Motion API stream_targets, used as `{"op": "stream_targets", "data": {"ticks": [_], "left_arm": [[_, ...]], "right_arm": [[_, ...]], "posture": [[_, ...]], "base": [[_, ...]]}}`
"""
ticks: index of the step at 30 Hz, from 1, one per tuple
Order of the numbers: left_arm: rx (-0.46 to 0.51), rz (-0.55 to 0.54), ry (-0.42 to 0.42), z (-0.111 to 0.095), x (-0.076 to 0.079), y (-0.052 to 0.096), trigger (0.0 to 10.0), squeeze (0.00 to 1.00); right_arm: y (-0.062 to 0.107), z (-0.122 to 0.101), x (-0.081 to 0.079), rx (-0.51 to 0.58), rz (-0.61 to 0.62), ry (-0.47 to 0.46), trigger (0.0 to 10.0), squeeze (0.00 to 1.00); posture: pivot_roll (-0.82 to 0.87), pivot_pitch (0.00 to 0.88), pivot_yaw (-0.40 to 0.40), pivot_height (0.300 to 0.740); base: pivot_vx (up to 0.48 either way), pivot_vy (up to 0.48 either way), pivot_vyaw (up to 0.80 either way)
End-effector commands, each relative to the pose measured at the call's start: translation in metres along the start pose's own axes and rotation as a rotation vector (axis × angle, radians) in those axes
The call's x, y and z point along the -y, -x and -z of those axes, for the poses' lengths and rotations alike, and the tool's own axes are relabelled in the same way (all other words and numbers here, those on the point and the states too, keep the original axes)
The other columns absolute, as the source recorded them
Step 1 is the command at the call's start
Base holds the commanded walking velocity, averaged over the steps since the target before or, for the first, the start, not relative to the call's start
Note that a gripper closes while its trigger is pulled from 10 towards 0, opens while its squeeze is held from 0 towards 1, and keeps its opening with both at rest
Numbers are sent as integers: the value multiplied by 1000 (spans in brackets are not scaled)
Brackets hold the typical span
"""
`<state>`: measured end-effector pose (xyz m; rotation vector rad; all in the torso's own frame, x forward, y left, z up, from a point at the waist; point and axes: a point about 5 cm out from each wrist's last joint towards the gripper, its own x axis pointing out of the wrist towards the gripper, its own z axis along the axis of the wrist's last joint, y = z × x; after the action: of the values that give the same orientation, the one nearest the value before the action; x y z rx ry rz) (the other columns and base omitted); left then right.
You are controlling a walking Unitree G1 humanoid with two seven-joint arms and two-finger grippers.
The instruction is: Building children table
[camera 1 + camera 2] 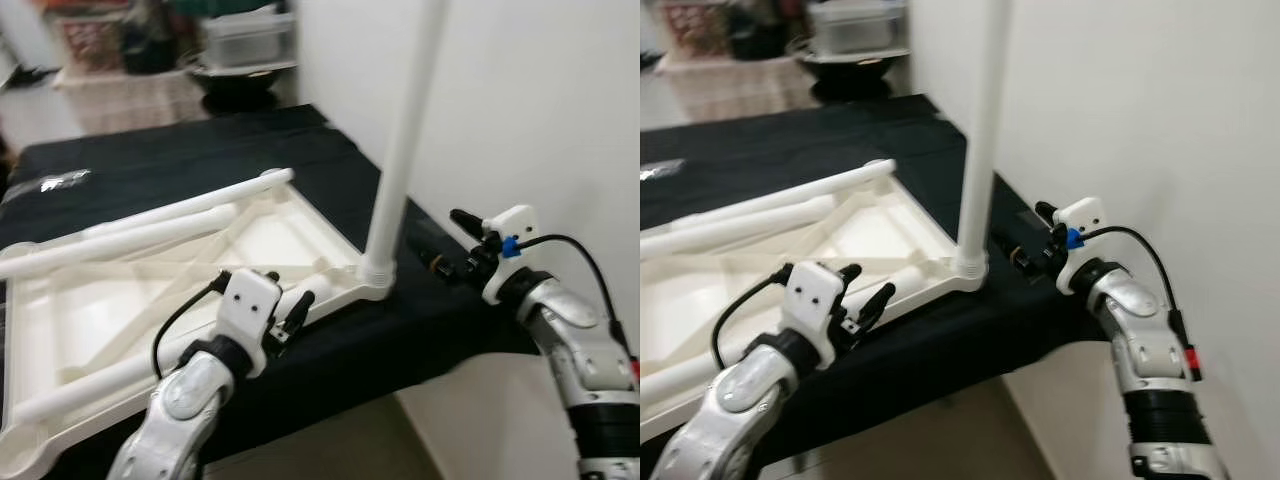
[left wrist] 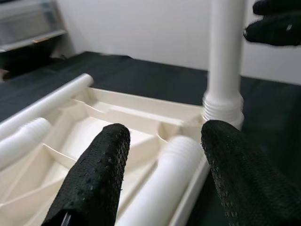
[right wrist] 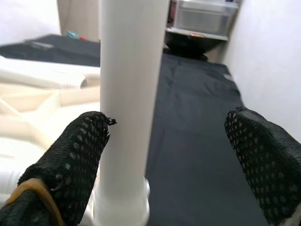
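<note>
Upturned cream tabletop on a black-covered surface, one leg standing in its corner socket.

No writing or label can be read anywhere. Nearest, the left gripper [image 1: 297,318] reaches forward over the near rim of the tabletop [image 1: 60,300], its fingers [image 2: 96,174] spread wide around a loose white leg [image 2: 162,188] lying in the ribbed underside, not clamped on it. To the right, the right gripper [image 1: 1025,240] hovers low over the black cloth [image 1: 200,165] just beside the upright leg [image 1: 405,150], fingers wide apart and the leg near one of them. Farther in, two more loose legs [image 1: 150,225] lie slantwise across the tabletop. Beyond the cloth stand a grey bin [image 1: 248,38] and a white wall [image 1: 530,100].
</note>
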<state>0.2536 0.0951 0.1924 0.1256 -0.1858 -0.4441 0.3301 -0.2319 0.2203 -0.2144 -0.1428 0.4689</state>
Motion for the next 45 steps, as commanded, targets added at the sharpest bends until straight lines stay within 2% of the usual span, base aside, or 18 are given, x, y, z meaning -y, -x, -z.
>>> {"op": "stream_targets", "data": {"ticks": [1,7,10,12,19,20,21,24,28,29,30,31,34,36,37,38,43,45], "left_arm": [[-7,-12,-4,3,-3,-2,10000,0],[19,-69,-16,1,-17,-12,10000,0],[28,-84,-14,-1,-21,-13,10000,0],[46,-115,-19,-3,-29,-20,10000,0],[80,-40,4,-9,-24,-31,10000,0],[90,-5,16,-11,-19,-33,10000,0],[90,-5,16,-11,-19,-33,10000,0],[107,109,28,-17,4,-30,10000,0],[112,133,29,-17,10,-29,10000,0],[111,135,35,-17,11,-29,10000,0],[111,135,35,-17,11,-29,10000,0],[109,159,53,-17,16,-27,10000,0],[109,166,59,-17,18,-27,10000,0],[118,219,63,-21,26,-24,10000,0],[121,234,62,-22,29,-22,10000,0],[123,243,58,-24,31,-21,10000,0],[128,225,49,-25,31,-19,10000,0],[134,196,35,-27,26,-19,10000,0]], "right_arm": [[0,2,2,-12,-3,10,10000,0],[2,7,7,-51,-15,-55,10000,0],[4,9,10,-70,-22,-49,10000,0],[8,12,19,-109,-27,-23,10000,0],[0,12,20,-110,-77,-118,10000,0],[-5,11,17,-100,-105,-135,10000,1000],[-5,11,17,-100,-105,-135,10000,1000],[-22,4,4,-76,-197,-111,10000,1000],[-28,7,0,-99,-235,-110,10000,1000],[-29,8,-2,-107,-243,-101,10000,0],[-29,8,-2,-107,-243,-101,10000,0],[-37,13,-10,-150,-293,-102,10000,0],[-40,14,-12,-161,-309,-104,10000,0],[-47,13,-14,-160,-343,-94,10000,0],[-51,11,-13,-160,-328,-102,6000,0],[-55,11,-11,-165,-304,-82,0,0],[-59,14,-7,-190,-214,-82,0,0],[-60,18,-4,-195,-102,-50,0,0]], "posture": [[46,72,-22,740],[45,63,-18,740],[41,62,-14,740],[40,59,-15,740],[29,60,-6,740],[37,64,-10,740],[37,64,-10,740],[46,71,-20,740],[47,72,-23,740],[48,74,-22,740],[48,74,-22,740],[46,78,-22,740],[46,78,-22,740],[50,80,-30,740],[52,82,-31,740],[54,83,-37,740],[53,83,-35,740],[53,88,-40,740]], "base": [[0,0,800],[0,0,133],[0,0,0],[0,0,0],[0,0,0],[0,0,0],[0,0,0],[0,0,0],[0,0,0],[0,0,0],[0,0,0],[0,0,0],[0,0,0],[0,0,0],[0,0,0],[0,0,0],[0,0,0],[0,0,0]]}}
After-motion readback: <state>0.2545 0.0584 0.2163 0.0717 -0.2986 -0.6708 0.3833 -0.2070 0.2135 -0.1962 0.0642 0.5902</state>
